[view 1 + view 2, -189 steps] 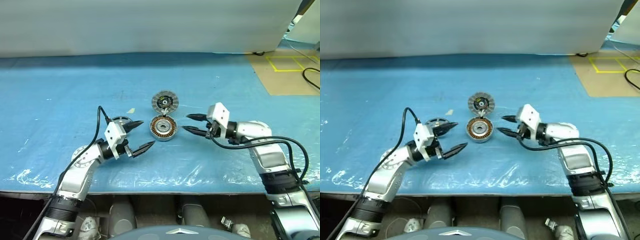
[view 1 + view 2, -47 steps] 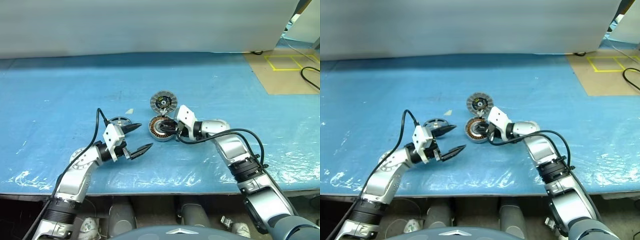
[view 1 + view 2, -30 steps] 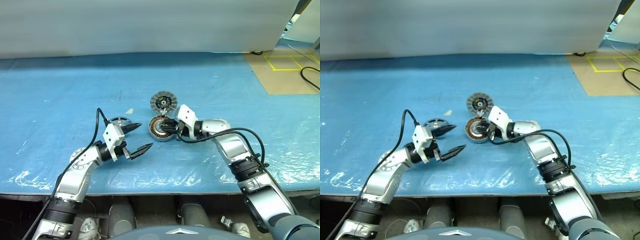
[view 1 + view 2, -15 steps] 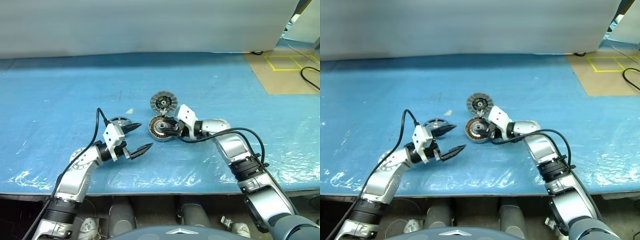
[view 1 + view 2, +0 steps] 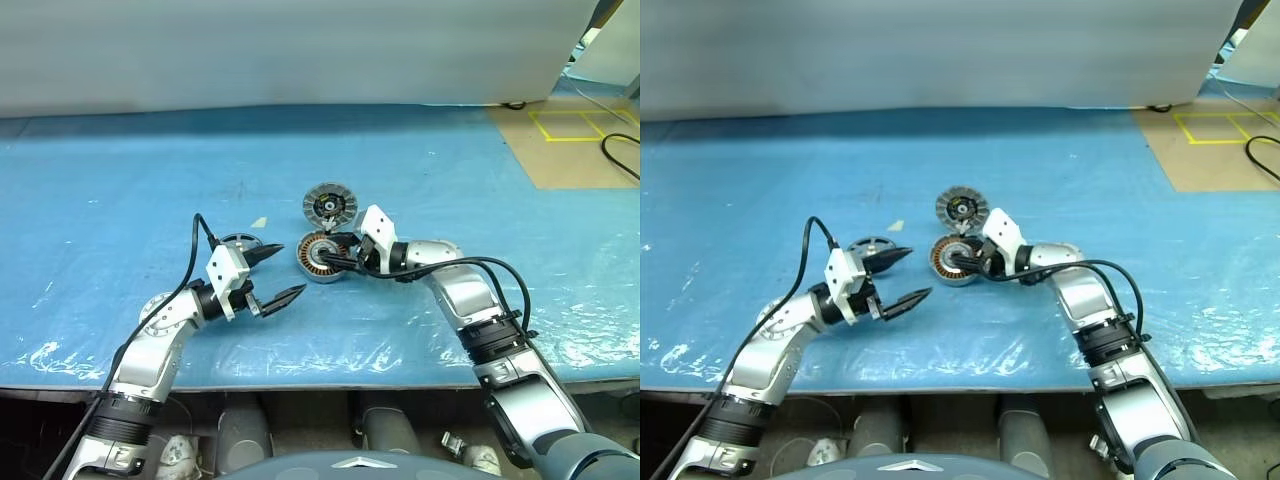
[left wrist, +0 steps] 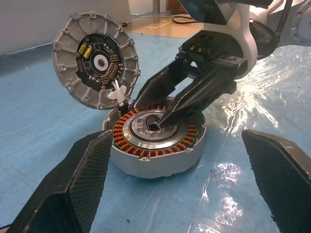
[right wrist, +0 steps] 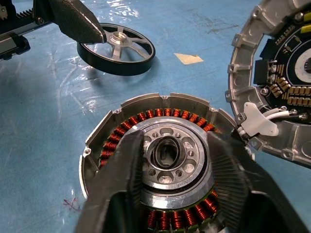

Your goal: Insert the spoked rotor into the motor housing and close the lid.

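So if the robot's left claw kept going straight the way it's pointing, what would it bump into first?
Probably the motor housing: it sits straight ahead between the left gripper's open fingers, with the right gripper already over its centre.

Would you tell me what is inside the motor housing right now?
Inside the motor housing: copper windings around a silver core with a dark centre bore. The spoked rotor lies outside. The right end effector tips cover part of the centre.
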Tool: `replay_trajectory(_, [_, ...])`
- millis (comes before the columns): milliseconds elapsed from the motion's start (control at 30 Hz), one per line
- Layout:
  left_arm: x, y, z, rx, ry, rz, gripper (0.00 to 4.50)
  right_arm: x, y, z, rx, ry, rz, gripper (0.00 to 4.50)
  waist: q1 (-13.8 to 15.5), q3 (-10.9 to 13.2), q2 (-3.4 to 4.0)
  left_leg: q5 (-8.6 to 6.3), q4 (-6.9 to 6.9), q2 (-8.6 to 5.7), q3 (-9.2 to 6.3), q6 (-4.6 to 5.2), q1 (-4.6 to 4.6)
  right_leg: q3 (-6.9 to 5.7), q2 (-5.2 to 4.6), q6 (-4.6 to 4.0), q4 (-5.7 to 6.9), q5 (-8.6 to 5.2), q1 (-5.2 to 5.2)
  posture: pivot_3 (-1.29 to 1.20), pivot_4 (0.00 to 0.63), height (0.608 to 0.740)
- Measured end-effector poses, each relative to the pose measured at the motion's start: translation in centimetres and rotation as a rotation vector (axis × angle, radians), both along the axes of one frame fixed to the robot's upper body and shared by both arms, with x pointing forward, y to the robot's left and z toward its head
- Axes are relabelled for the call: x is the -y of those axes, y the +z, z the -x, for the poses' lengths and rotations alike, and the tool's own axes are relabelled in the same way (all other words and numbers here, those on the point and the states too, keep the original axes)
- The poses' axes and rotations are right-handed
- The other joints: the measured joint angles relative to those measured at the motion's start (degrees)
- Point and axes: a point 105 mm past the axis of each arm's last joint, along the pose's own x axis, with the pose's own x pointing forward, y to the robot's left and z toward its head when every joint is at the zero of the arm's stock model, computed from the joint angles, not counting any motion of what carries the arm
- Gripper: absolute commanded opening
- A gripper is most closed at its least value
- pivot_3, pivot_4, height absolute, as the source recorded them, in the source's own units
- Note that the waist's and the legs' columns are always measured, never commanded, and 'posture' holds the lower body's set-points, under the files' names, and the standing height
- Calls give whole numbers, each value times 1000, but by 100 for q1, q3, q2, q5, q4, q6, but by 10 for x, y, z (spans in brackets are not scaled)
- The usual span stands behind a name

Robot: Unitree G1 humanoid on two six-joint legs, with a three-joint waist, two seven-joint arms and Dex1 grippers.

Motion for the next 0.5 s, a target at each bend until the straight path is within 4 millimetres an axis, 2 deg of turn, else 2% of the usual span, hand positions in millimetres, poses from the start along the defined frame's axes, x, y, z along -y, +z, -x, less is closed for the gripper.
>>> replay_trajectory(100, [0,0,0,0,0,0,4500,-2,1,0,3,3,-6,155,-1,0,0,0,0,0,0,0,0,0,0,0,0,0,0,0,150,740])
replay_trajectory(133, [0,0,0,0,0,0,4500,-3,1,0,6,6,-10,14,-1,0,0,0,0,0,0,0,0,0,0,0,0,0,0,0,150,740])
replay_trajectory(500, [0,0,0,1,-1,0,4500,-7,0,2,14,21,-3,14,0,0,0,0,0,0,0,0,0,0,0,0,0,0,0,0,150,740])
